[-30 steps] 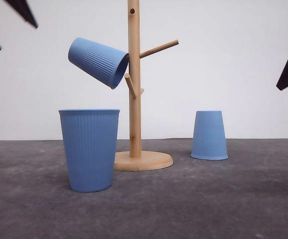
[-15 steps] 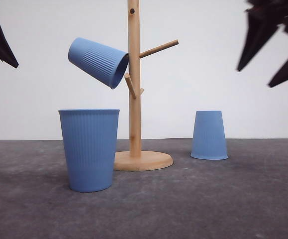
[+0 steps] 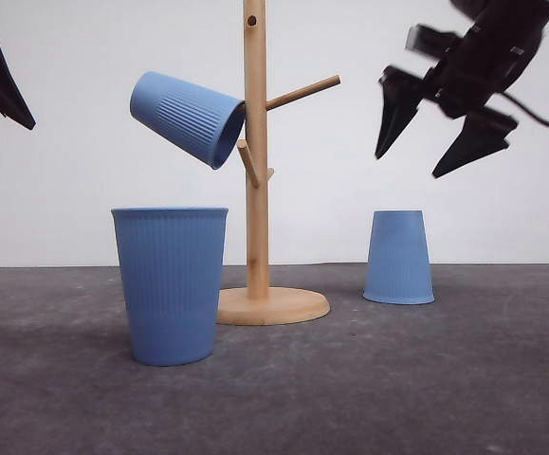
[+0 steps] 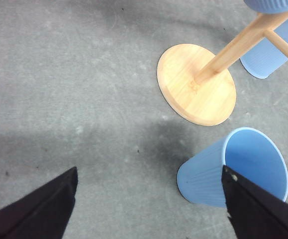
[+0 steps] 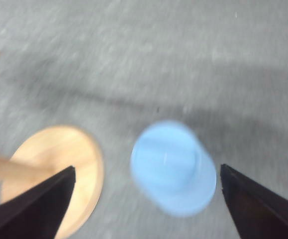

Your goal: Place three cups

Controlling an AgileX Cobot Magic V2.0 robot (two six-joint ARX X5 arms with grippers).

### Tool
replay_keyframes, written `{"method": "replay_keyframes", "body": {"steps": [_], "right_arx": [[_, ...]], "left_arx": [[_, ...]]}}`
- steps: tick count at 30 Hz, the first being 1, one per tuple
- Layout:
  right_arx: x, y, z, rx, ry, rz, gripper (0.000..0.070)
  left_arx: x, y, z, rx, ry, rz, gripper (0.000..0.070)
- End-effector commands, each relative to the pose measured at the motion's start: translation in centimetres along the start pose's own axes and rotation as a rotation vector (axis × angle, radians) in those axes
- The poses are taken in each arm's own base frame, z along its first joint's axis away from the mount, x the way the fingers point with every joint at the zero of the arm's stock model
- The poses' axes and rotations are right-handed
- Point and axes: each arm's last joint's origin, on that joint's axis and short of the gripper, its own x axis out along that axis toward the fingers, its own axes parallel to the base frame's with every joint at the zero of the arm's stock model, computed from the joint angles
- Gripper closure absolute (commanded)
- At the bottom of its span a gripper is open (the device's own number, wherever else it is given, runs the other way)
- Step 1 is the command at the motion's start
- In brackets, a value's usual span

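You have a wooden pegged stand (image 3: 255, 152) upright on its round base (image 4: 196, 84), resting on the grey table (image 3: 426, 379), with a plain white wall (image 3: 84, 190) behind it.

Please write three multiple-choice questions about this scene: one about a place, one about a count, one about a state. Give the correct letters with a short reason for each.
1. Where is the cup that has already been hung?
A. on a peg on the left side of the wooden stand
B. on the stand's base
C. inside another cup

2. How many light-blue cups are there in the front view?
A. two
B. three
C. four

3. How does the cup under the right gripper stand?
A. upright, mouth up
B. on its side
C. upside down, base up

Answers:
1 A: the hung cup sits tilted on a peg of the wooden stand.
2 B: besides it there are the upright cup and the inverted cup.
3 C: its narrow closed base faces up below the open right gripper.
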Motion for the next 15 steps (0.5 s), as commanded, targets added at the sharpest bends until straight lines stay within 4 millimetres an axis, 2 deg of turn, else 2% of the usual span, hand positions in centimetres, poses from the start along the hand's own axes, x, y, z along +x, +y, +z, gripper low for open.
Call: {"method": "replay_keyframes", "body": {"steps": [1,8,12,13,15], "right_arx": [[1.7,-0.4,0.5,-0.029,0.007,-0.003,0.0078],[6.1,-1.8,-0.3,-0.019,0.075,-0.007,0.0078],[7.5,-2.1,-1.1,-0.026,0.114,-0.019,0.0083],[7.7,-2.1,-1.3,-0.030,0.121,-0.028,0.0091],[8.0,-1.9,-1.4,-0.045,0.127,-0.039,0.0165]], "left_arx": [[-0.1,-0.2,0.5,0.005,-0.019,-0.002,0.0162],[-0.1,-0.1,0.5,0.005,-0.023,0.019,0.0162],[-0.1,-0.1,0.5,0.005,-0.025,0.025,0.0162],[-0.1,-0.1,0.5,0.005,-0.026,0.027,0.0162],[-0.1,0.0,0.5,0.005,-0.027,0.034,0.0162]]}}
